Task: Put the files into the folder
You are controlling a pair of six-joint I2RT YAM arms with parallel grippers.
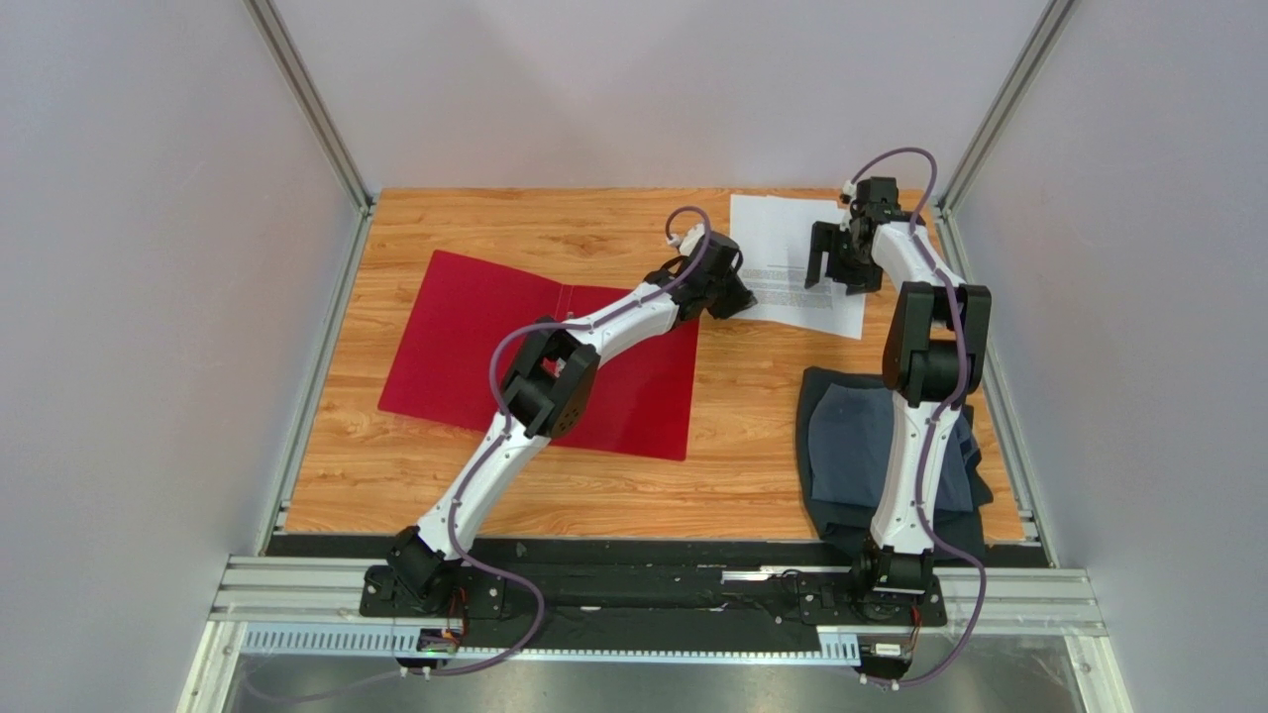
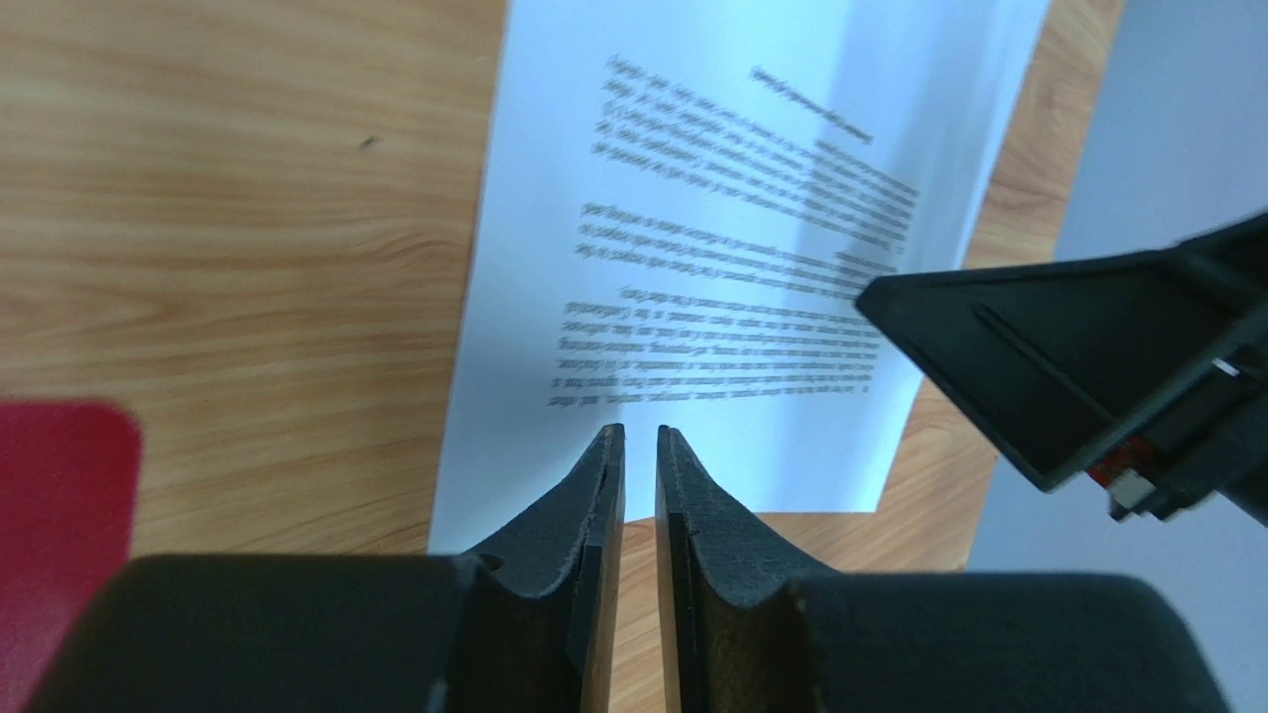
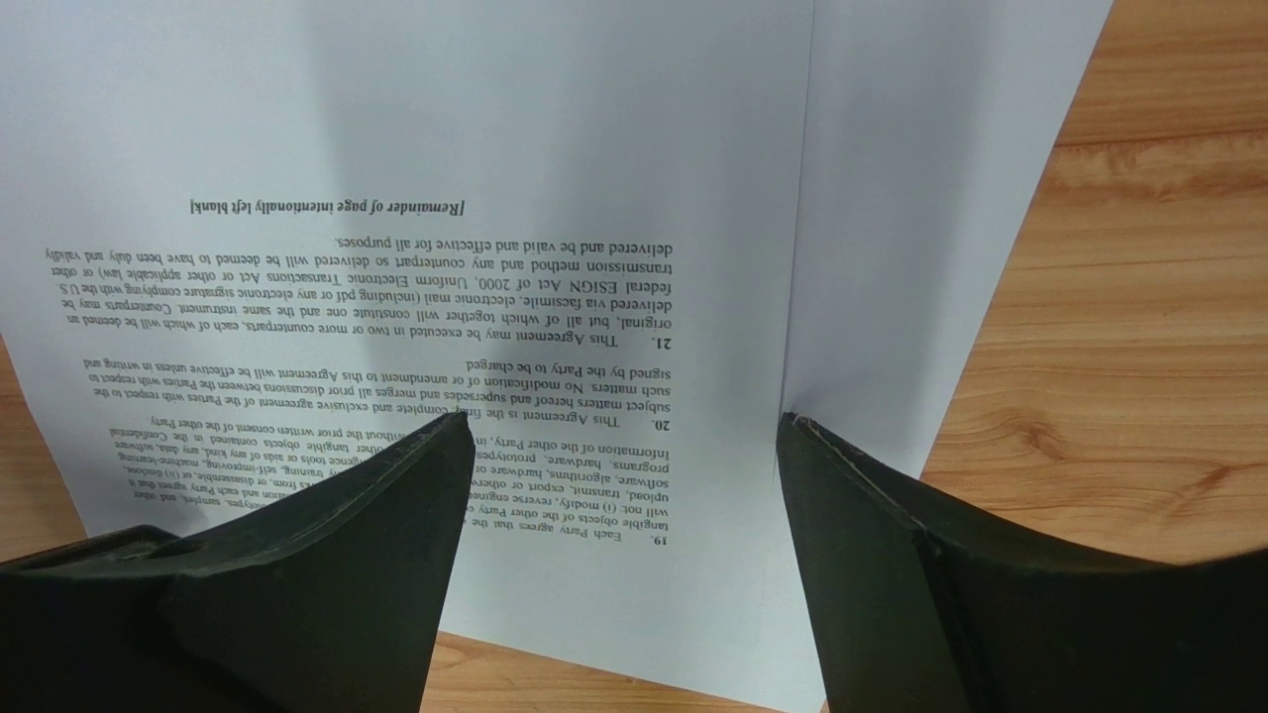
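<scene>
Two files lie overlapped at the table's far right; folder open flat, left of centre; left arm crosses over its right half; left gripper at the sheets' near edge, fingers almost together, hold on paper unclear; right gripper spread wide above the sheets; dark cloth beneath the right arm.

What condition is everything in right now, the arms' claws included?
red folder: open, lying flat.
files: two sheets overlapping, flat, outside the folder.
left gripper: nearly closed, slim gap, at the sheets' edge.
right gripper: open wide over the sheets.
dark cloth: loosely folded.
</scene>
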